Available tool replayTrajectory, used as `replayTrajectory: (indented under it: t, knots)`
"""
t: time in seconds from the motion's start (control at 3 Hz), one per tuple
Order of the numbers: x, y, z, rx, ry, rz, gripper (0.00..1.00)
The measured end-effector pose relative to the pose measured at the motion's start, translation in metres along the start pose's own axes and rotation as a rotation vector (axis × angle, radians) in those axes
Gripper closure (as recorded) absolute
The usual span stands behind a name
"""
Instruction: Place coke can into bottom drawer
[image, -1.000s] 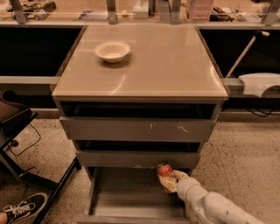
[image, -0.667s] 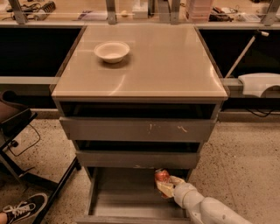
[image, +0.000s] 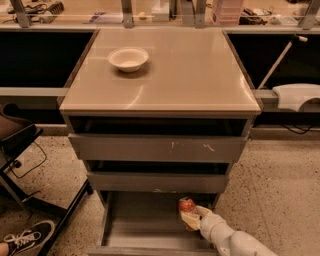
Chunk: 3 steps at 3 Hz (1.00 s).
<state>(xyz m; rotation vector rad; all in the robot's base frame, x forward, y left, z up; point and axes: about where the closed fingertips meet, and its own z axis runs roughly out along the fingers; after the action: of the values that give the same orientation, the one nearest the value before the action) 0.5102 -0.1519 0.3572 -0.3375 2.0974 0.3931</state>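
3 grey drawers (image: 150, 148) stack under the cabinet top (image: 200, 75). The bottom drawer (image: 140, 225) stands pulled out toward the near side. 1 coke can (image: 186, 204) is at its far right corner, clasped in the gripper (image: 189, 216). 1 white bowl (image: 128, 58) rests far left on the top.
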Motion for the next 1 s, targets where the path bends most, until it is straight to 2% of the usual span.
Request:
replayTrajectory:
  t: [0.33, 0.67, 1.0]
  knots:
    - [0.053, -0.022, 0.022, 0.036, 0.006, 0.062, 1.00]
    - [0.122, -0.040, 0.061, 0.081, 0.079, 0.157, 1.00]
    - [0.175, -0.047, 0.097, 0.104, 0.185, 0.191, 1.00]
